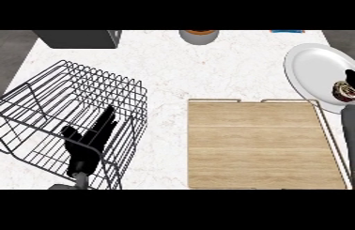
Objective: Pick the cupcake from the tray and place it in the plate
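The cupcake (341, 88), dark with a pale wrapper, is over the right part of the white plate (313, 67) at the counter's far right. My right hand (351, 76) is curled round it at the view's right edge and is mostly cut off there, with its grey forearm running down that edge. I cannot tell whether the cupcake touches the plate. The wooden tray (257, 144) lies just below the plate with nothing on it. My left hand (88, 137) rests open at the lower left, fingers up, inside the wire basket.
A wire basket (42, 107) takes up the left side of the counter. At the back edge stand a dark grey box (80, 38), a grey cup with an orange-brown top (199, 36) and a small blue object (288, 31).
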